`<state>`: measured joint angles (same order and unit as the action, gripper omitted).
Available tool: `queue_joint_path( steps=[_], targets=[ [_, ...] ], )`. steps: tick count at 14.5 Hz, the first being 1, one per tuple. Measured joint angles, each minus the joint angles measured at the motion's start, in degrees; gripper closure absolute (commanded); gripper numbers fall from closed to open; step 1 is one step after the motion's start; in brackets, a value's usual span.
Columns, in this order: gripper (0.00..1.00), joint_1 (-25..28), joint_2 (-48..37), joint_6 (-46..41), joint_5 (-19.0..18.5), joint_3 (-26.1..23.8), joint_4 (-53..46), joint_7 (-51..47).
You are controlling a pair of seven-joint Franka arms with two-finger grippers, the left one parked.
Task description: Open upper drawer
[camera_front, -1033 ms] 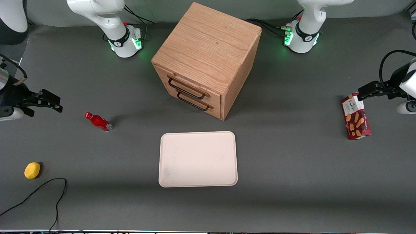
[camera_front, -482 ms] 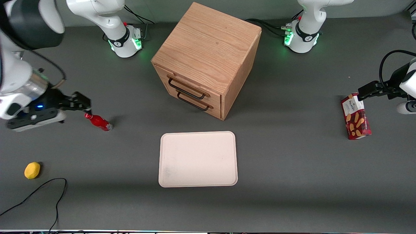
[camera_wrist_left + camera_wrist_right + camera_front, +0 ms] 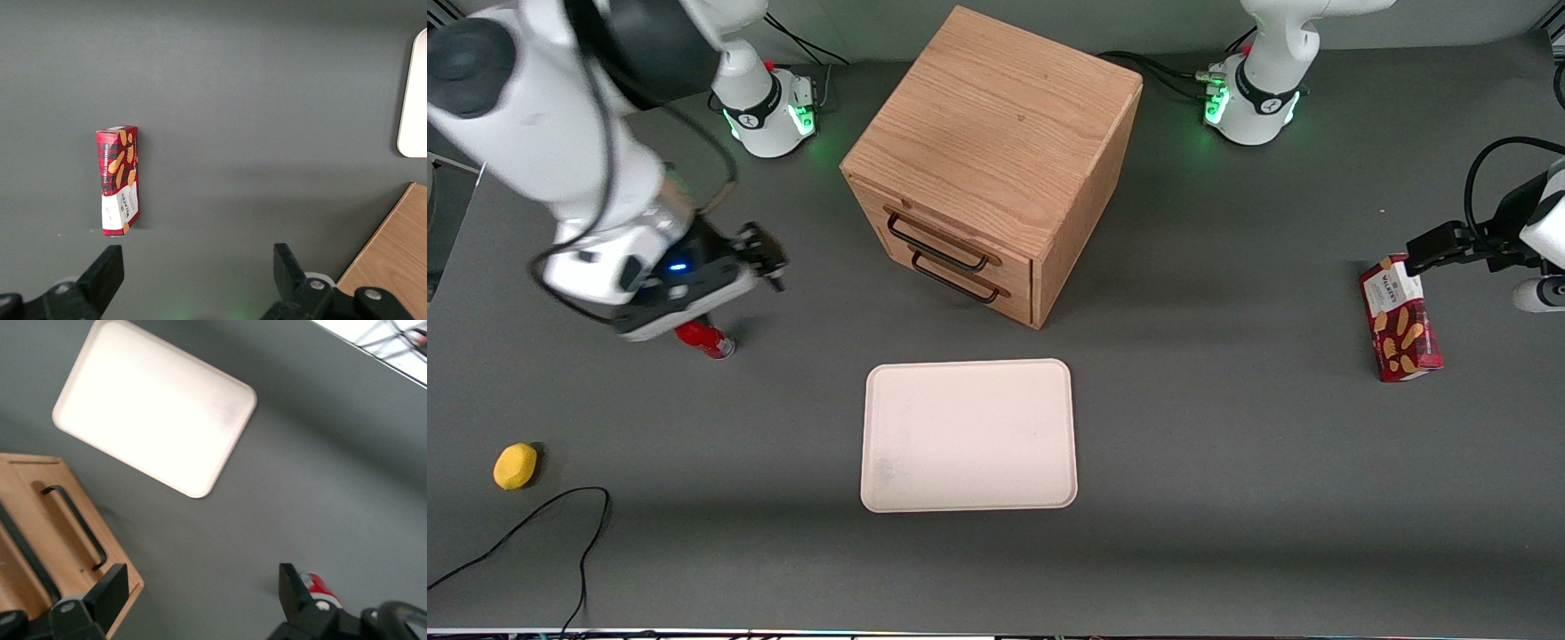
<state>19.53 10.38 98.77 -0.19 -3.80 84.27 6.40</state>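
Observation:
The oak cabinet (image 3: 996, 133) stands mid-table with two drawers, both closed. The upper drawer (image 3: 925, 222) carries a black bar handle (image 3: 935, 242); the same-looking lower drawer (image 3: 960, 284) sits under it. My gripper (image 3: 769, 258) hangs above the table toward the working arm's end, a gap away from the drawer fronts. It is open, with nothing between its fingers (image 3: 110, 590). In the right wrist view the gripper (image 3: 200, 593) looks down on bare table, with the cabinet (image 3: 120, 570) front and the lower drawer's handle (image 3: 73, 523) beside one finger.
A red bottle (image 3: 710, 341) lies partly under my wrist. A cream tray (image 3: 968, 436) lies nearer the front camera than the cabinet. A yellow lemon (image 3: 515, 466) and a black cable (image 3: 560, 524) lie at the working arm's end. A red cookie box (image 3: 1399, 320) is at the parked arm's end.
My arm has swung in from the table's end toward the cabinet and now passes over the red bottle. The drawers have not moved.

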Motion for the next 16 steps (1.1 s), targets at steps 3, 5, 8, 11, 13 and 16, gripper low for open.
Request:
queue_joint_path(
  steps=[3,5,8,11,13,16],
  targets=[
    [0.00,5.5,2.0,-0.1,0.1,-0.1,-1.2,0.0],
    [0.00,8.2,2.9,-0.1,0.2,-0.1,-1.6,0.0],
    [0.00,10.6,3.5,-0.3,0.5,-0.2,-2.0,0.0],
    [0.00,11.8,3.5,-1.1,0.6,-0.2,-1.9,2.9],
    [0.00,12.5,3.5,-1.9,0.6,-0.2,-1.6,4.3],
    [0.00,13.0,3.5,-2.2,0.6,-0.2,-0.2,7.0]
  ],
)
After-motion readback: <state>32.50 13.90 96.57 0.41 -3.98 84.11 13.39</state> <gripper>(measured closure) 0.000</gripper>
